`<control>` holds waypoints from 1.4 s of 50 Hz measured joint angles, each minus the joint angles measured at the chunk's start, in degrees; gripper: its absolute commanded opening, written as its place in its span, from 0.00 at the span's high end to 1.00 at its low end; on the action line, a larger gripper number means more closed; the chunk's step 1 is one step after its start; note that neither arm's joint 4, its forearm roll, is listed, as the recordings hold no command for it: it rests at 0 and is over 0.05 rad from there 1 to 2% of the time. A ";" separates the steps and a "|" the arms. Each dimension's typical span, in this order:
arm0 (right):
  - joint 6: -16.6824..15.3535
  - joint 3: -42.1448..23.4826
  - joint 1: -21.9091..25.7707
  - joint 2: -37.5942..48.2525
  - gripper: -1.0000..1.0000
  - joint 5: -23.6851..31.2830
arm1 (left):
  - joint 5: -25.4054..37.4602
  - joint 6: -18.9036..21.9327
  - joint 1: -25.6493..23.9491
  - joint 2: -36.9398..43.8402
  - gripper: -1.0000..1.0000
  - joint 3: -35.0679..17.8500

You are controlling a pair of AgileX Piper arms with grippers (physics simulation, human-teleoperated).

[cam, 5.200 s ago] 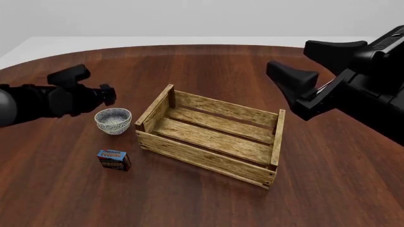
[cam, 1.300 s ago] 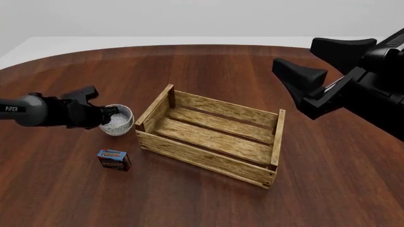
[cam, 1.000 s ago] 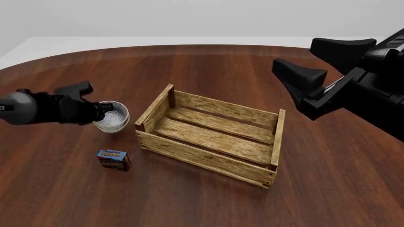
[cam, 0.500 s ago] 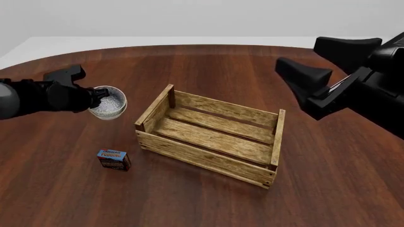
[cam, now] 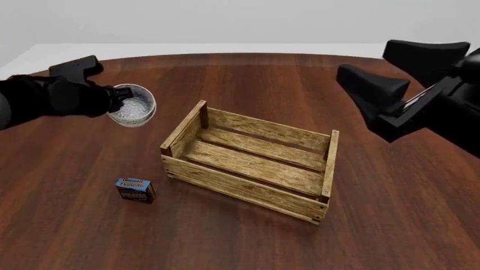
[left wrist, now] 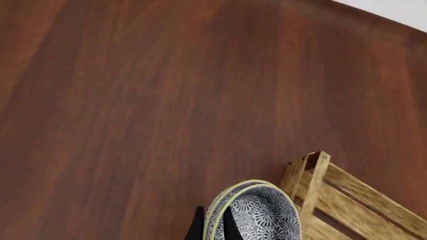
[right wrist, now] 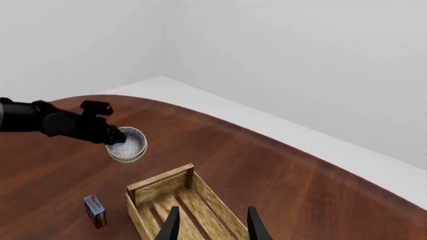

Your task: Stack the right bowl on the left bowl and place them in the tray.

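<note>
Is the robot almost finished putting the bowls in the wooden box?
Not quite. The left gripper holds the bowls in the air, off the table, left of the tray. In the left wrist view a double rim shows, so they look already stacked. The tray holds nothing yet, so carrying them over and setting them inside is left. The right gripper hangs open, holding nothing.

Both arms matte black, blocky housings. Left gripper [cam: 112, 99] slim, dark fingers. Right gripper [cam: 390, 76] broad, wedge-shaped fingers; thin pale strip along wrist.
</note>
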 measured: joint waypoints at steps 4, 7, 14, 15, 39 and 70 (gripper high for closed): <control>0.04 -0.02 -0.08 -0.28 0.00 0.13 | 0.87 -0.14 -1.02 -0.33 1.00 -1.10; 0.07 -0.03 -0.14 -0.42 0.00 0.19 | 1.52 -0.30 -1.79 -0.40 1.00 -2.00; 0.15 -0.05 -0.27 -0.57 0.00 0.22 | 2.85 -0.66 -3.73 -0.46 1.00 -4.10; 0.17 -0.06 -0.29 -0.58 0.00 0.22 | 3.02 -0.70 -3.98 -0.44 1.00 -4.40; 0.42 -0.18 -1.13 -0.66 0.00 0.08 | 4.41 -3.44 -11.37 0.81 1.00 -8.47; 1.33 -0.50 -2.30 -1.81 0.00 0.60 | 3.28 -7.04 -20.73 3.98 1.00 -10.05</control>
